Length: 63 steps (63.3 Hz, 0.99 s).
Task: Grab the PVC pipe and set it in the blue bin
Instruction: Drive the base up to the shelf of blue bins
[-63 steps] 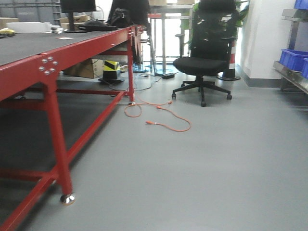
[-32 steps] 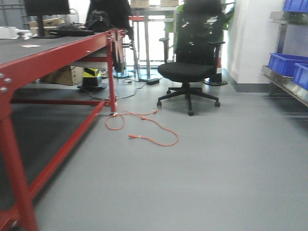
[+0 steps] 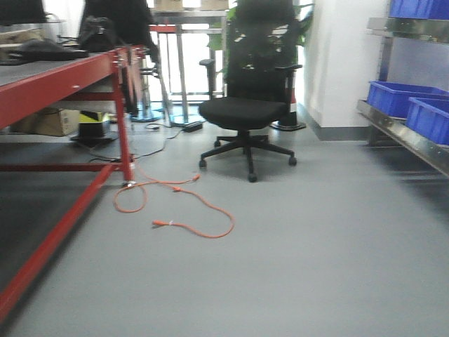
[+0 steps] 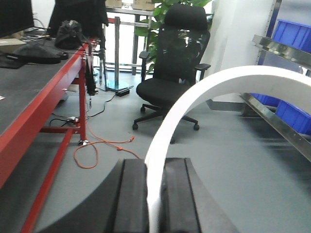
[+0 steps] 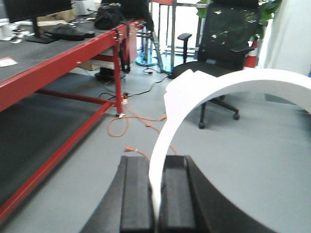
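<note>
Open floor [image 3: 337, 253] between red table [image 3: 63, 81] and shelf [image 3: 400, 135]; office chair [image 3: 245, 112] and orange cable [image 3: 165, 225] ahead.

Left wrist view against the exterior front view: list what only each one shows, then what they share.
Only the left wrist view: the left gripper, shut and empty, with its own curved white part arching up and right. Only the exterior front view: the loose end of the orange cable on the floor, which the gripper hides in the wrist view. Both: the black office chair, the red-framed table, the blue plastic bins on the metal shelf, and the cable's loop by the table leg.
</note>
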Tool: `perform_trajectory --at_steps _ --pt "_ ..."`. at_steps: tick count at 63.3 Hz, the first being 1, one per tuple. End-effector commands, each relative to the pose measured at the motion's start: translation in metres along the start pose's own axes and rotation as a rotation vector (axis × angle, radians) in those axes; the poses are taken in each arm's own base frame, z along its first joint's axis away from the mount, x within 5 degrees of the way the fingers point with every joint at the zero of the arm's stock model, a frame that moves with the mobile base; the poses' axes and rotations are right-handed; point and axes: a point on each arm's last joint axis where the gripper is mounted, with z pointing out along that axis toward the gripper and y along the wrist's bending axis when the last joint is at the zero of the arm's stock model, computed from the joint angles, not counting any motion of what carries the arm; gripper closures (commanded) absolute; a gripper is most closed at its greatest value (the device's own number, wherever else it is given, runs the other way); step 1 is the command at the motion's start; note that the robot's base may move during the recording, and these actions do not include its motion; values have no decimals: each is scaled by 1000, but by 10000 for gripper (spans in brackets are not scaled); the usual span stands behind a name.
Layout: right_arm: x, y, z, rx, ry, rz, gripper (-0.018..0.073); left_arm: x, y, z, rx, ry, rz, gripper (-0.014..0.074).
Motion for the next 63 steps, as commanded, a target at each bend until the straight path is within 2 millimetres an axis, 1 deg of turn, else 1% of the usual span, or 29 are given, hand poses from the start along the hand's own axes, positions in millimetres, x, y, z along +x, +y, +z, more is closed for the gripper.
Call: perform_trajectory --at_steps 1,63 --pt "-2 -1 -1 7 -26 -10 728 -4 0 -3 -4 -31 -6 707" --pt "-2 -1 -1 7 -26 -10 728 -4 0 -3 -4 -33 -6 707"
